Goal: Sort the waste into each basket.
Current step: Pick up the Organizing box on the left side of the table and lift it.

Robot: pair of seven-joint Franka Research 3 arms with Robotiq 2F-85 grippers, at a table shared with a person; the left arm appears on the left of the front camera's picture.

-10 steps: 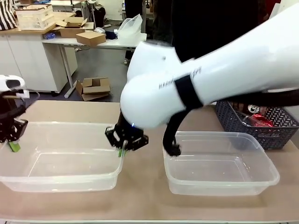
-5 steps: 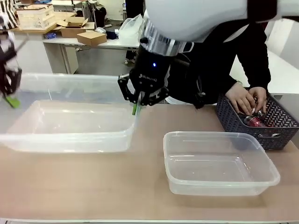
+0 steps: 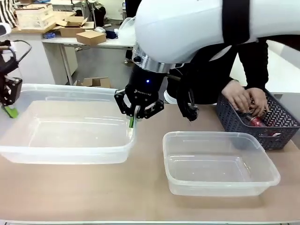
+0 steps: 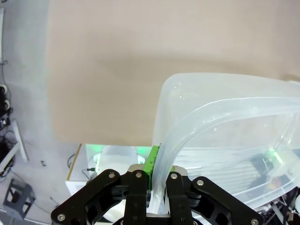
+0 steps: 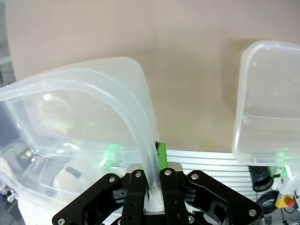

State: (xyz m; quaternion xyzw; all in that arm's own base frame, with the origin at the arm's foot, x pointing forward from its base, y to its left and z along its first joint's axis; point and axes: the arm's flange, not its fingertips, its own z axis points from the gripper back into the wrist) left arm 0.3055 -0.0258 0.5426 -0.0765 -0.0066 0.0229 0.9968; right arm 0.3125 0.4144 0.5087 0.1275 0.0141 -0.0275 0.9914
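left hand [image 3: 9,108] and right hand [image 3: 134,119] both clenched on end rims of the clear rectangular plastic tub [image 3: 70,152] between them.

I'm looking across a tan worktop [image 3: 140,197]. Upper left of the frame, a white table [image 3: 112,44] carries cardboard boxes [image 3: 90,37], and a cream crate [image 3: 35,16] tops the white cabinet [image 3: 33,61] beside it. Below is grey floor [image 3: 93,65] with a brown carton [image 3: 96,82] lying on it.
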